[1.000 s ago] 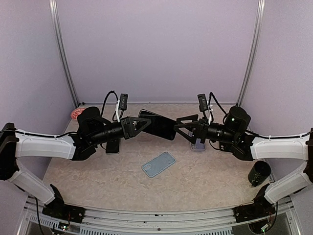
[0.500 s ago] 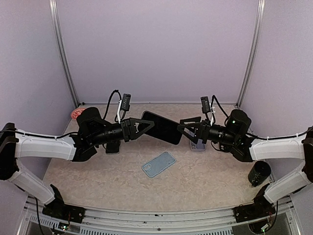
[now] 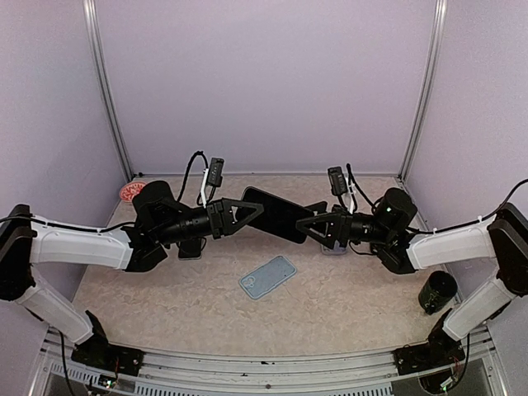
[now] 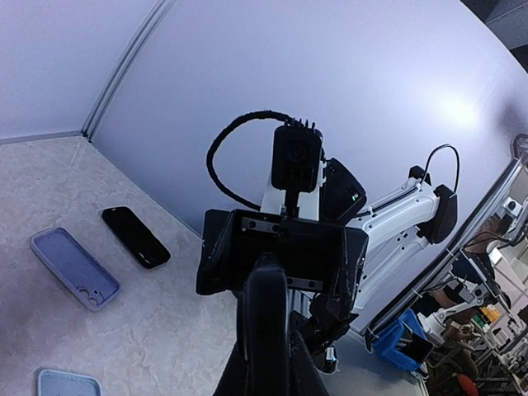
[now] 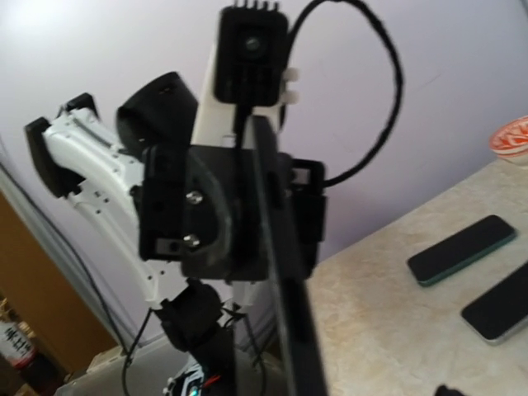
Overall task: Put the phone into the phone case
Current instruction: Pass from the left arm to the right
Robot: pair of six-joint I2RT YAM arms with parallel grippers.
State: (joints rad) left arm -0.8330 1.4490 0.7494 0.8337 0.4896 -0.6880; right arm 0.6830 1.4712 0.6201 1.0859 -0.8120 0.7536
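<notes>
Mid-air over the table (image 3: pixel 346 318) centre, the phone (image 3: pixel 279 213) sits between both arms, long axis roughly level and dipping slightly toward the right.

Left arm: white forearm reaches in from the left edge, wrist about horizontal, pointing right. Left gripper (image 3: pixel 252 213) is clamped tight on the phone's left end. Left wrist view has the phone (image 4: pixel 264 330) edge-on, running straight out from between the fingers.

Right arm mirrors it: forearm comes in from the right side, wrist about level, pointing left, so the two grippers face each other across the phone. Right gripper (image 3: pixel 312 221) has its jaws spread wide, straddling the phone's right end. Can't tell whether the pads touch it. Right wrist view shows the phone (image 5: pixel 289 313) edge-on down the frame middle, with the left gripper's body behind it.

Light-blue case (image 3: pixel 268 276) lies flat on the table below the phone, nearer the arm bases, well apart from both grippers and with nothing in it.

Other items:
- Lilac case (image 3: pixel 334 246) lies flat under the right gripper, mostly hidden from above. The left wrist view shows it clearly.
- Black handset (image 4: pixel 136 238) lies near the lilac case.
- Dark handset (image 3: pixel 190 246) lies flat under the left wrist.
- Red-and-white bowl (image 3: pixel 130 191) is in the back-left corner.
- Black cup (image 3: pixel 437 290) stands just beside the right arm's elbow.
</notes>
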